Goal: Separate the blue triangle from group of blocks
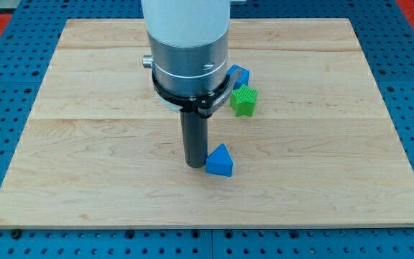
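A blue triangle (220, 161) lies on the wooden board (85, 144) a little below the middle. My tip (195, 165) stands right against the triangle's left side, touching it or nearly so. Further up the view, a green star-shaped block (244, 101) sits next to another blue block (238, 74), whose shape is partly hidden by the arm. The blue triangle is apart from these two, well below them.
The arm's wide silver and white body (189, 50) rises above the rod and hides part of the board's upper middle. A blue perforated table (6, 108) surrounds the board on all sides.
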